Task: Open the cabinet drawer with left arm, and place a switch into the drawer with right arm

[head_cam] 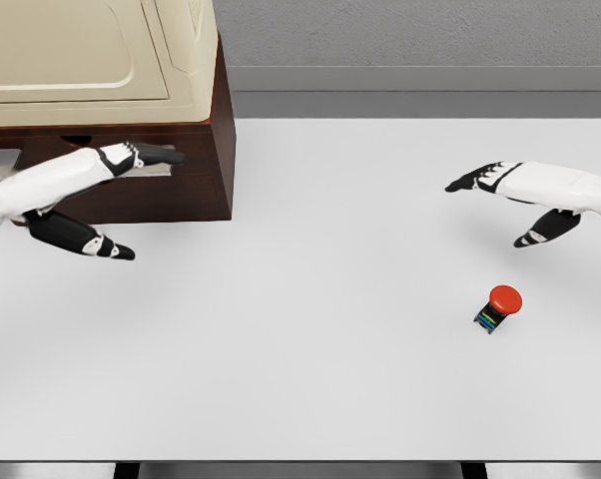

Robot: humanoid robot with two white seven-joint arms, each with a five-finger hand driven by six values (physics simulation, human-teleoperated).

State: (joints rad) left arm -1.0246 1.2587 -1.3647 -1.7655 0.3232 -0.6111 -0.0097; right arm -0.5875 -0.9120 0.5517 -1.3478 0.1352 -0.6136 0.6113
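A brown cabinet (196,150) with a cream top stands at the table's far left. Its drawer front carries a grey handle (156,170). My left hand (131,190) reaches in from the left, its upper fingers (161,155) lying at the handle and the thumb hanging well below; whether they touch the handle I cannot tell. The switch (499,305), a red mushroom button on a small black base, lies tilted on the table at the right. My right hand (500,205) hovers open above and beyond it, fingers spread, holding nothing.
The white table (310,299) spans the view, its front edge near the bottom of the picture. A grey wall with a baseboard runs behind it.
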